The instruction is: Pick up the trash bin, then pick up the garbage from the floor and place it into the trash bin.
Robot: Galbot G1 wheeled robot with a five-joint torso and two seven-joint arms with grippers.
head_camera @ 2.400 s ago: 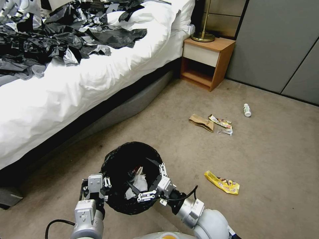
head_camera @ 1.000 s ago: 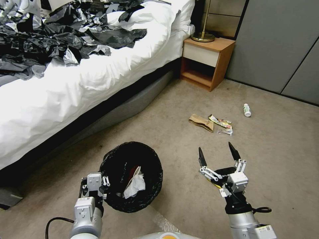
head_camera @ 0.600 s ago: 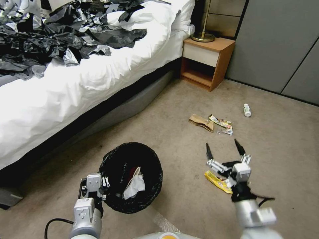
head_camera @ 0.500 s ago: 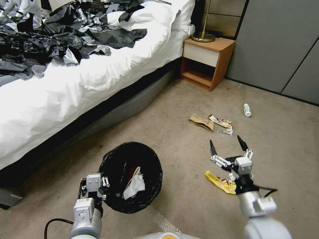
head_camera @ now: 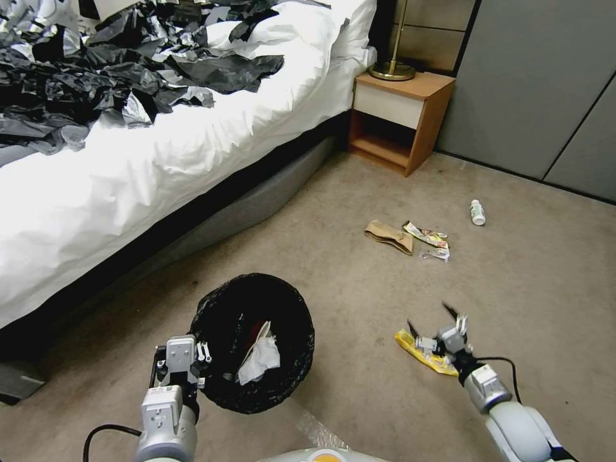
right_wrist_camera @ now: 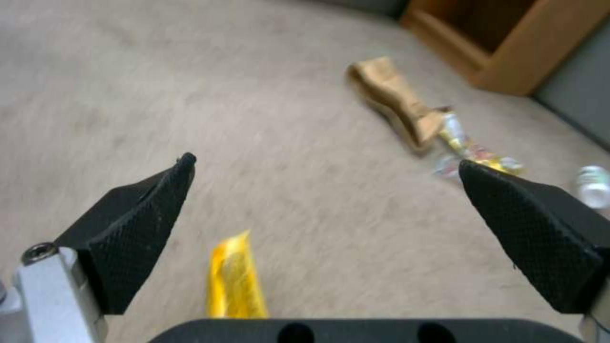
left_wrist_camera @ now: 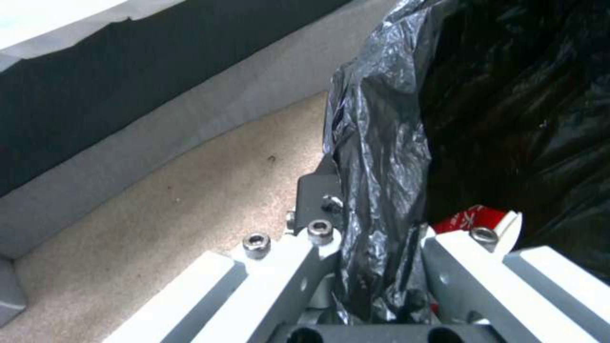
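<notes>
- Carpeted bedroom floor [head_camera: 308,212]; white bed [head_camera: 128,160] on the left, wooden nightstand [head_camera: 399,119] beyond.
- Left gripper [left_wrist_camera: 375,238], fingers pinching the bag-lined rim, holds the trash bin [head_camera: 253,340]; white tissue [head_camera: 262,358] inside.
- Right gripper [head_camera: 431,323], fingers spread wide, low over the yellow wrapper [right_wrist_camera: 235,281].
- Brown paper bag [head_camera: 389,235], snack wrapper [head_camera: 427,235], small white bottle [head_camera: 477,212] lie farther off.

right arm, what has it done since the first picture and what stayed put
The right pincer left the trash bin, where it hung over the opening, swung out to the robot's right and dropped low over the yellow wrapper, its fingers spread to either side; the wrapper is not gripped. The left pincer stays clamped on the bin's bagged rim. The white tissue in the bin, brown paper bag and small white bottle lie unchanged.
</notes>
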